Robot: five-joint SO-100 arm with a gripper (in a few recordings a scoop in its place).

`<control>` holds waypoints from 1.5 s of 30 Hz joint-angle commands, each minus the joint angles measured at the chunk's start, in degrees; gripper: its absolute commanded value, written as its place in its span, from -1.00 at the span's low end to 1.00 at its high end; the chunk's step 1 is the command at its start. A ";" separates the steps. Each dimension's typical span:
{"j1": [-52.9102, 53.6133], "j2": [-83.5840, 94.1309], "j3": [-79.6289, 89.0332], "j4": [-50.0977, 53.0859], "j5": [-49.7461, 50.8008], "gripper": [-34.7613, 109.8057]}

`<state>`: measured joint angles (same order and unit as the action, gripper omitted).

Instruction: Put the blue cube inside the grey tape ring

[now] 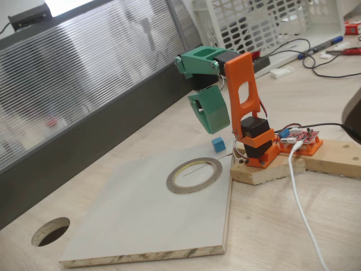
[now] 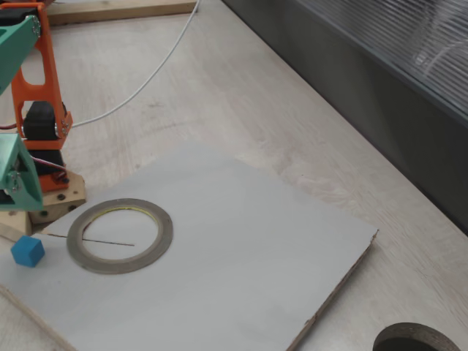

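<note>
The blue cube (image 1: 218, 143) (image 2: 28, 251) rests on the pale grey board (image 1: 130, 220) (image 2: 241, 263), just outside the grey tape ring (image 1: 192, 190) (image 2: 121, 265) on the side toward the arm's base. The ring lies flat on the board with a thin dark line reaching inside it. My green gripper (image 1: 210, 121) (image 2: 18, 183) hangs folded against the orange arm, a little above the cube and not touching it. Its jaws look shut, with nothing between them.
The arm's base stands on a wooden block (image 1: 271, 169) beside a red circuit board (image 1: 304, 138). A white cable (image 1: 302, 209) runs across the table. A round hole (image 1: 51, 231) (image 2: 417, 340) is cut in the tabletop beyond the board. A dark wall panel (image 2: 380, 110) borders the table.
</note>
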<state>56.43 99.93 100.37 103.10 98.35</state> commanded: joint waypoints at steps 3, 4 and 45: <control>-3.78 0.88 -0.53 -8.70 0.35 -0.38; -4.83 0.88 -0.53 -8.70 0.09 -0.34; -5.36 -11.34 0.18 -9.05 -3.43 0.86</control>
<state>50.89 89.74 100.46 98.26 94.22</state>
